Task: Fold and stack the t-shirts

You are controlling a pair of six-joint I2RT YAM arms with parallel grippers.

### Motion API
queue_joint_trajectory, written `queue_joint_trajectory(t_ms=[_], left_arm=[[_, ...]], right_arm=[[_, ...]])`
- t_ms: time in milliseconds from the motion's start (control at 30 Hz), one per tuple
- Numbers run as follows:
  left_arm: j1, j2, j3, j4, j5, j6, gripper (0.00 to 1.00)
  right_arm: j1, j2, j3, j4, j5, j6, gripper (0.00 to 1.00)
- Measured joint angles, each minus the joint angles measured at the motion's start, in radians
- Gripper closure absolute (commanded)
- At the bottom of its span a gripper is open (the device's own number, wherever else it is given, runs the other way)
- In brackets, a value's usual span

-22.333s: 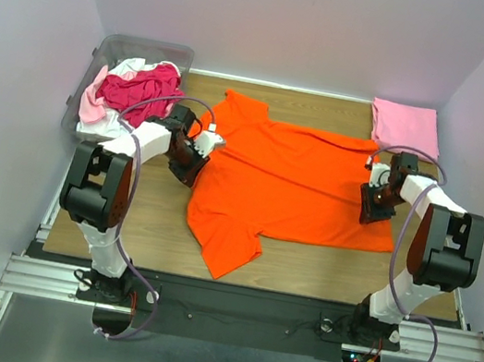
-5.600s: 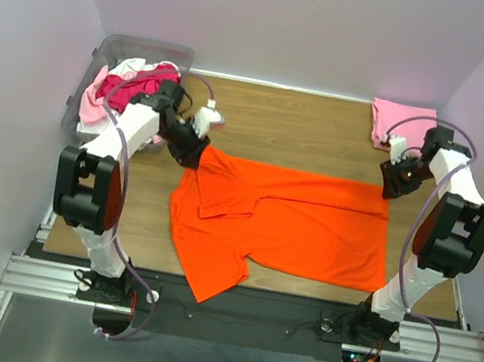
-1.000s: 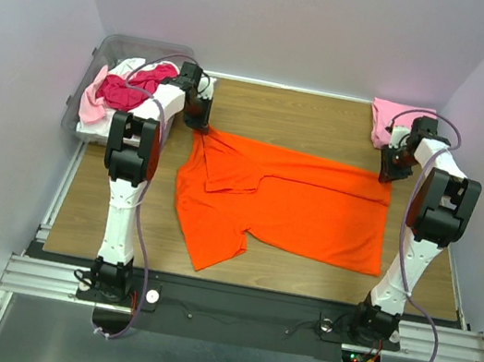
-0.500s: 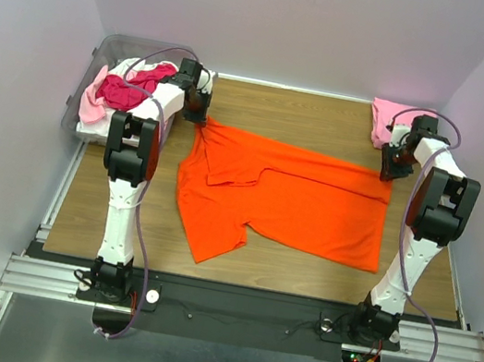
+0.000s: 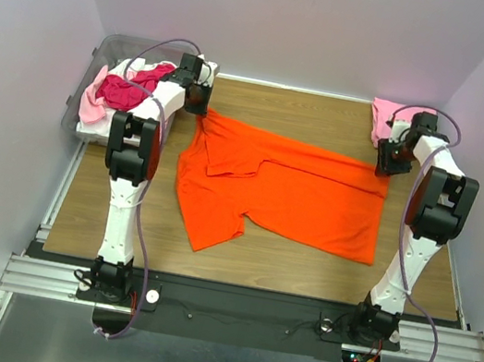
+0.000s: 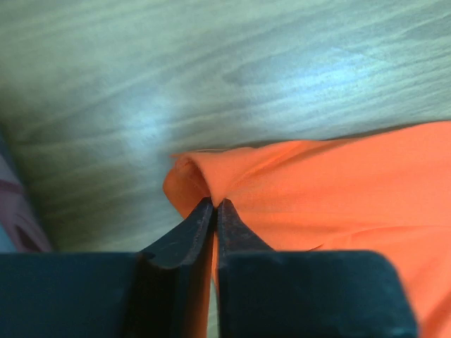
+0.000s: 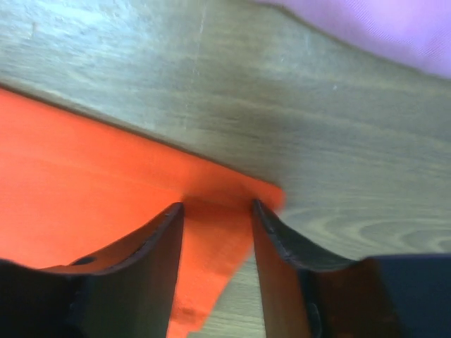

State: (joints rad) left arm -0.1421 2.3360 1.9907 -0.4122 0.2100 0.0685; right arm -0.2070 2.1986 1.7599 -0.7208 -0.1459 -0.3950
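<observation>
The bright orange t-shirt (image 5: 287, 189) lies spread across the table, one sleeve pointing to the near left. My left gripper (image 5: 200, 100) is at its far left corner; in the left wrist view the gripper (image 6: 213, 204) is shut on a pinched fold of the orange cloth (image 6: 317, 190). My right gripper (image 5: 384, 161) is at the far right corner; in the right wrist view it (image 7: 217, 208) is open, with the orange corner (image 7: 84, 162) lying between its fingers. A folded light pink t-shirt (image 5: 384, 117) lies at the back right.
A clear plastic bin (image 5: 116, 42) at the back left holds magenta (image 5: 127, 90), pale pink (image 5: 91, 106) and white (image 5: 154, 67) shirts. The light pink shirt's edge (image 7: 394, 28) is just beyond my right gripper. Walls close in the back and both sides.
Both grippers have moved toward the back of the table, and the orange shirt's far edge has slid back with them.
</observation>
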Motion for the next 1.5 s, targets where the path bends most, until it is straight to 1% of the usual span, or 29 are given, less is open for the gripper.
queue_joint_trajectory(t_ms=[67, 100, 200, 267, 333, 367, 433, 467, 500, 567, 600, 700, 833, 900, 1000, 1167, 1300, 1367, 1400, 1500], left_arm=[[0.0, 0.004, 0.022, -0.009, -0.001, 0.012, 0.6], [0.002, 0.004, 0.03, -0.012, 0.003, 0.018, 0.51], [0.007, -0.011, 0.033, -0.016, 0.031, 0.045, 0.49], [0.01, -0.048, -0.002, -0.015, 0.058, 0.07, 0.48], [0.013, -0.109, -0.051, -0.02, 0.078, 0.09, 0.48], [0.013, -0.146, -0.084, -0.02, 0.084, 0.1, 0.48], [0.013, -0.255, -0.164, -0.028, 0.103, 0.134, 0.48], [0.013, -0.284, -0.186, -0.024, 0.107, 0.143, 0.49], [0.013, -0.344, -0.229, -0.019, 0.119, 0.172, 0.51], [0.013, -0.432, -0.311, -0.008, 0.14, 0.212, 0.53], [0.013, -0.475, -0.356, -0.01, 0.153, 0.237, 0.56], [0.011, -0.552, -0.471, -0.014, 0.194, 0.306, 0.6], [-0.003, -0.566, -0.62, -0.037, 0.224, 0.38, 0.62], [-0.021, -0.564, -0.714, -0.056, 0.227, 0.418, 0.65], [-0.042, -0.564, -0.786, -0.062, 0.217, 0.434, 0.66], [-0.058, -0.565, -0.876, -0.057, 0.203, 0.431, 0.7], [-0.06, -0.568, -0.892, -0.042, 0.206, 0.42, 0.7], [-0.062, -0.571, -0.893, -0.042, 0.211, 0.421, 0.66], [-0.064, -0.577, -0.895, -0.045, 0.217, 0.425, 0.62], [-0.066, -0.62, -0.897, -0.073, 0.248, 0.453, 0.53]], right_arm=[[0.002, 0.0, 0.013, 0.0, -0.023, 0.003, 0.43], [0.003, 0.0, 0.021, 0.0, -0.026, 0.003, 0.38], [0.004, -0.002, 0.049, 0.001, -0.061, 0.009, 0.34], [0.004, -0.031, 0.051, 0.0, -0.087, 0.01, 0.34], [0.005, -0.06, 0.042, -0.001, -0.101, 0.008, 0.34], [0.005, -0.103, 0.027, -0.004, -0.113, 0.006, 0.35], [0.006, -0.188, -0.019, -0.008, -0.131, 0.005, 0.4], [0.007, -0.217, -0.039, -0.007, -0.135, 0.002, 0.42], [0.01, -0.264, -0.077, -0.007, -0.141, -0.001, 0.45], [0.018, -0.366, -0.174, -0.014, -0.151, -0.004, 0.49], [0.024, -0.412, -0.23, -0.019, -0.154, -0.006, 0.53], [0.051, -0.488, -0.374, -0.04, -0.158, -0.01, 0.55], [0.074, -0.478, -0.516, -0.067, -0.151, -0.026, 0.57], [0.074, -0.457, -0.557, -0.069, -0.127, -0.036, 0.58], [0.071, -0.412, -0.587, -0.062, -0.081, -0.052, 0.59], [0.071, -0.366, -0.556, -0.057, -0.016, -0.062, 0.59], [0.071, -0.307, -0.472, -0.051, 0.021, -0.073, 0.59], [0.071, -0.292, -0.451, -0.031, 0.031, -0.084, 0.57], [0.071, -0.292, -0.451, -0.025, 0.034, -0.091, 0.54], [0.071, -0.315, -0.469, -0.01, 0.035, -0.137, 0.47]])
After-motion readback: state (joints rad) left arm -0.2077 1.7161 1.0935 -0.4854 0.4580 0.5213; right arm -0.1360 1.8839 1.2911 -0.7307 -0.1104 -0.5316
